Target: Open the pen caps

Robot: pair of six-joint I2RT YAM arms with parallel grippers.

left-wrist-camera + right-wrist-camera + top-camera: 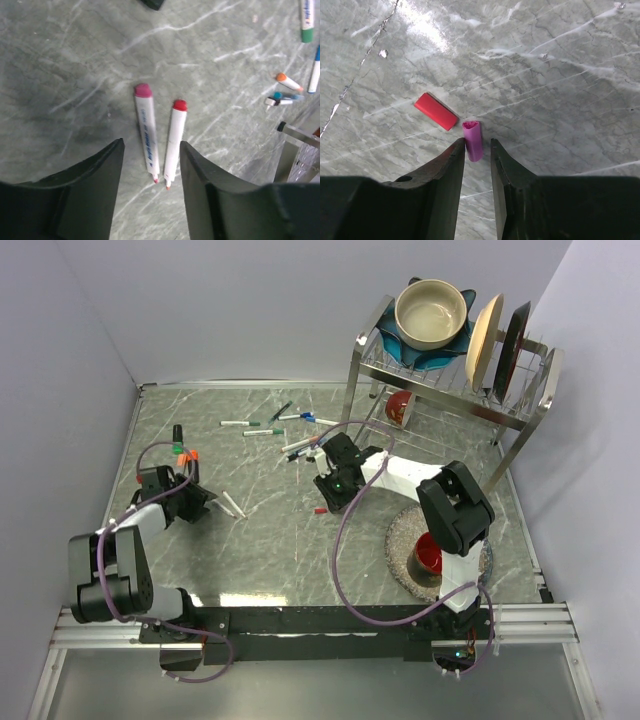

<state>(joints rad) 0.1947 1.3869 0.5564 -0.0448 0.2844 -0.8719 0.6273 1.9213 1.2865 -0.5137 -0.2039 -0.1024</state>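
- Already off: pink cap and red cap lie mid-frame by my right gripper, slightly parted, empty.
- My left gripper gapes over two uncapped markers.
- Capped markers, upper centre, wait.

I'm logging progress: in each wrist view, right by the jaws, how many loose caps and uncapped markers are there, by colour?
Red loose cap: 1
Pink loose cap: 1
Red uncapped marker: 1
Pink uncapped marker: 1
Total: 4
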